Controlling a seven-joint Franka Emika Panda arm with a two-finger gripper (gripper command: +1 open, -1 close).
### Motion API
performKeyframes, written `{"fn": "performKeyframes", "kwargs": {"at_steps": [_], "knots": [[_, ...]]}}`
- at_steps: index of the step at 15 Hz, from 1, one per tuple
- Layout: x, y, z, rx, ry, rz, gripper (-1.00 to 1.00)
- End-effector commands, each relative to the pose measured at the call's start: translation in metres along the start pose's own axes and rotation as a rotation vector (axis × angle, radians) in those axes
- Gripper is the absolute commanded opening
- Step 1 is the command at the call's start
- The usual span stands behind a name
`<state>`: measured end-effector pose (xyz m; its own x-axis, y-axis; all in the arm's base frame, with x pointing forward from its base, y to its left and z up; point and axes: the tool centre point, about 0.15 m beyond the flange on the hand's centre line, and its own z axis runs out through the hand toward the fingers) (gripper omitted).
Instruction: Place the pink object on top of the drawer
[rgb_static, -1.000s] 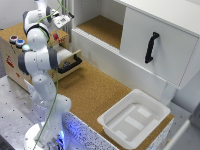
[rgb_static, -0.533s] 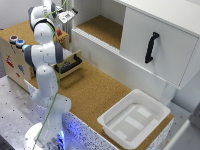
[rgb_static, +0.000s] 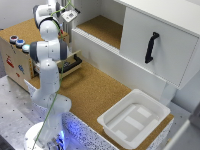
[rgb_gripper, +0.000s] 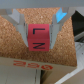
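In the wrist view we are seeing the gripper (rgb_gripper: 38, 31) clamped on the pink block (rgb_gripper: 38, 37), one finger (rgb_gripper: 20, 23) pressing each side of it, and the block's face is showing black letters. Below it we are looking at cork (rgb_gripper: 12, 44) and a pale wooden face with red marks (rgb_gripper: 27, 64); whether the block is touching the cork we cannot tell. In the exterior view we are watching the arm (rgb_static: 48, 60) standing at that view's left, bending over the drawer (rgb_static: 17, 62), a light-wood box with a cork top and red marks on its side. Its tray is standing pulled out toward the exterior view's right, the black handle (rgb_static: 74, 64) showing just beside the arm. Three small round things (rgb_static: 19, 43) are sitting near the box's front edge. The block itself is too hidden to pick out here. A white bin (rgb_static: 135, 117) is resting on the cork table (rgb_static: 95, 92) well apart from the box, and a big white cabinet (rgb_static: 160, 40) is filling the exterior view's right.
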<state>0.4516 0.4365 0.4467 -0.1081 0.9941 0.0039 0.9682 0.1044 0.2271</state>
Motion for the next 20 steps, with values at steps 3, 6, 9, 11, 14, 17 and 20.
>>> {"fn": "performKeyframes", "kwargs": {"at_steps": [3, 6, 9, 11, 14, 17, 20], "knots": [[0.034, -0.001, -0.002, 0.134, -0.069, -0.005, -1.00], [0.028, -0.013, -0.002, 0.150, -0.059, 0.037, 1.00], [0.025, -0.019, -0.017, 0.132, -0.046, 0.051, 1.00], [0.023, -0.024, -0.029, 0.110, -0.029, 0.062, 1.00], [0.021, -0.034, -0.056, 0.068, -0.022, 0.063, 1.00], [0.014, -0.050, -0.078, 0.044, -0.024, 0.076, 1.00], [0.004, -0.071, -0.082, 0.073, -0.013, 0.089, 1.00]]}}
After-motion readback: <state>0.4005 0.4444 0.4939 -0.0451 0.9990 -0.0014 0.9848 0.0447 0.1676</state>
